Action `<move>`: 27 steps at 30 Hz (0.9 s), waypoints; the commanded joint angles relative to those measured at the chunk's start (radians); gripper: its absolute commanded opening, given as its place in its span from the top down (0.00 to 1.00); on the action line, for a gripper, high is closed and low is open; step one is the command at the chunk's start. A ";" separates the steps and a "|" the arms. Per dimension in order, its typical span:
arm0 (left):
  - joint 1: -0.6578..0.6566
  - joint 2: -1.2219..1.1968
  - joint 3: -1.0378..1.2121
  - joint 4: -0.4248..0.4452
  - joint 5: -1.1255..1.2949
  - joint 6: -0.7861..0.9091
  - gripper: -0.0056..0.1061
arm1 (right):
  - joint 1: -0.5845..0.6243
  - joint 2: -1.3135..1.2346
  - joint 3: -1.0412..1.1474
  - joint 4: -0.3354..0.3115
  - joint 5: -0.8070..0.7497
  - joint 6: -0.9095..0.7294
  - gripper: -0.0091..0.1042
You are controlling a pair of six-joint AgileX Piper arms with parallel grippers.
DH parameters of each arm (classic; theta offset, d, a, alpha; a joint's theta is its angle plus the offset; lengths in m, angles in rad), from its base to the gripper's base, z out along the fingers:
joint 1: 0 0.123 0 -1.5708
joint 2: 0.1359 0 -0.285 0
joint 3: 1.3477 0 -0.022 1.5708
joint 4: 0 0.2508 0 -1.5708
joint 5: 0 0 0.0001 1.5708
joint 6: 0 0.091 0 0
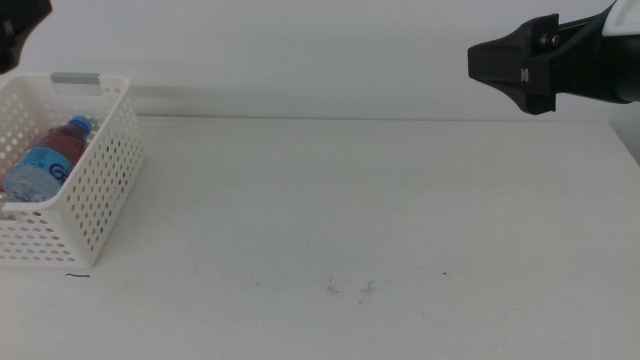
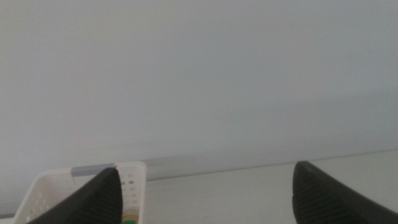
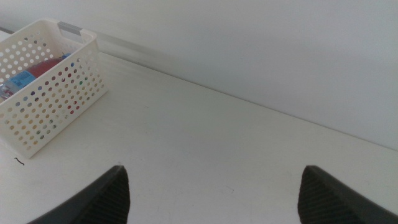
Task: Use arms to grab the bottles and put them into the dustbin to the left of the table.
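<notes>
Two bottles show inside the dustbin [image 1: 95,190], the water bottle [image 1: 45,163] over the red can. We hold the left gripper [image 2: 205,193] spread above the bin, right gripper [image 3: 214,193] spread, empty. Swinging down carelessly could knock the bin.

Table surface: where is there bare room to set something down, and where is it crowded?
The table is bare from the dustbin rightward to its right edge, below the raised right gripper. Only the dustbin is crowded: the water bottle and the red can lie inside.
</notes>
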State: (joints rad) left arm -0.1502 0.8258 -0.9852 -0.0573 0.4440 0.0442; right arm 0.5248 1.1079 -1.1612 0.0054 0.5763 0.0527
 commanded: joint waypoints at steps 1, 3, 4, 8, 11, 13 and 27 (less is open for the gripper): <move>-0.008 -0.005 0.008 0.022 -0.015 -0.052 0.11 | 0.001 -0.004 0.002 -0.005 -0.008 -0.005 0.15; -0.008 -0.005 0.008 0.022 -0.015 -0.052 0.11 | 0.001 -0.004 0.002 -0.005 -0.008 -0.005 0.15; -0.008 -0.005 0.008 0.022 -0.015 -0.052 0.11 | 0.001 -0.004 0.002 -0.005 -0.008 -0.005 0.15; -0.008 -0.005 0.008 0.022 -0.015 -0.052 0.11 | 0.001 -0.004 0.002 -0.005 -0.008 -0.005 0.15; -0.008 -0.005 0.017 0.023 -0.015 -0.044 0.11 | 0.001 -0.004 0.002 -0.005 -0.008 -0.005 0.15; -0.008 -0.026 0.044 0.023 -0.015 -0.044 0.11 | 0.001 -0.004 0.002 -0.005 -0.008 -0.005 0.15; 0.096 -0.518 0.677 0.072 -0.061 -0.044 0.11 | -0.323 -0.406 0.618 0.102 -0.432 -0.005 0.15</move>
State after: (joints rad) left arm -0.0731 0.3683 -0.3626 -0.0065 0.4110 0.0000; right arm 0.2410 0.7584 -0.6236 0.1079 0.2255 0.0527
